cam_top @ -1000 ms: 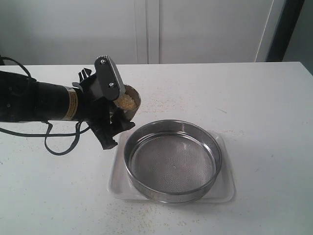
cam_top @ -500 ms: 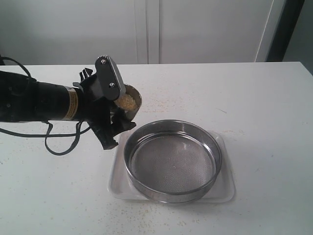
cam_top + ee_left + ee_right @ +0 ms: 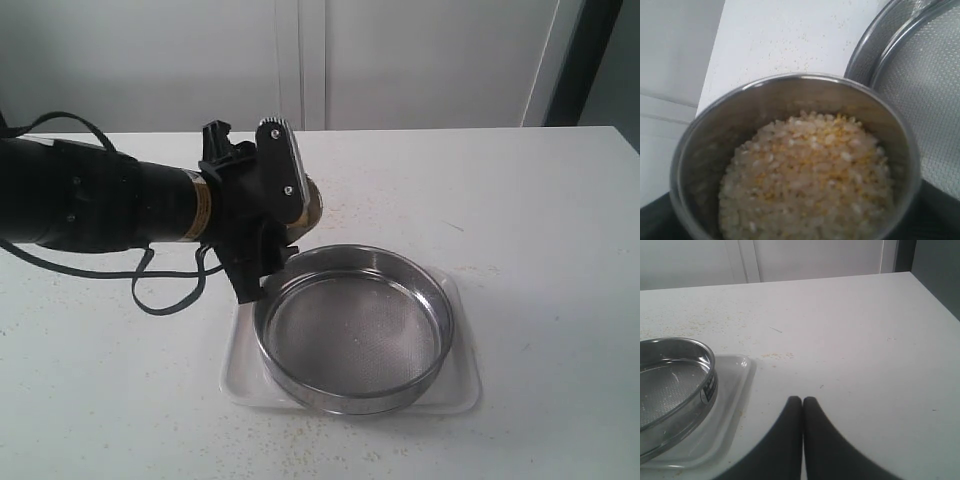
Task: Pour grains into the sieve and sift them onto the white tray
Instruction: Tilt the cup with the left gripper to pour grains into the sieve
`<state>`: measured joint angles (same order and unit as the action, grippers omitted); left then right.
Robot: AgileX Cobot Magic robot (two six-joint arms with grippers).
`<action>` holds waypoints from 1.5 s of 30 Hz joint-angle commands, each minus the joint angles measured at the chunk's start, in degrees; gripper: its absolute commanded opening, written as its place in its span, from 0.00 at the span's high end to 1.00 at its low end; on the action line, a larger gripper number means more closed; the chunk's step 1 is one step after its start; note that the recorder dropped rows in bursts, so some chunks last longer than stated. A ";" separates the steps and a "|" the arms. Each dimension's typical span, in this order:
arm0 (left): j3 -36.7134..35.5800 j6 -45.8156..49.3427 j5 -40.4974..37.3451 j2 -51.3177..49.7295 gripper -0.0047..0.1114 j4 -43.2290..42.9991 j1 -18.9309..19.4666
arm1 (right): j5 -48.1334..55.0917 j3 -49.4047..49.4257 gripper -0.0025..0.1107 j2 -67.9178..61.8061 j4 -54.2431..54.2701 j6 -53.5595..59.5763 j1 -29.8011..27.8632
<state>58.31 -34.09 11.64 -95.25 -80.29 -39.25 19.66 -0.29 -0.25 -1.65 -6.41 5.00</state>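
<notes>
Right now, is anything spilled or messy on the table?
Yes. Stray grains lie scattered on the table near the white tray, outside the sieve. They belong in the sieve, whose mesh looks bare.

The white table (image 3: pixel 520 200) carries the white tray (image 3: pixel 462 362) and thinly scattered grain specks (image 3: pixel 775 355).

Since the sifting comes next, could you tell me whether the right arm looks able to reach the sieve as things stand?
Probably yes: bare table lies between the right gripper and the sieve on the white tray, though its jaws are shut and must open first.
</notes>
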 commanded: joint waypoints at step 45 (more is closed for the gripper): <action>3.05 34.09 3.55 -7.67 0.96 0.63 -1.41 | -0.45 0.29 0.98 0.25 -0.12 -0.02 -0.33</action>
<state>59.77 0.00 14.87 -103.25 -79.94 -40.38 19.66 -0.29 -0.25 -1.65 -6.41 5.00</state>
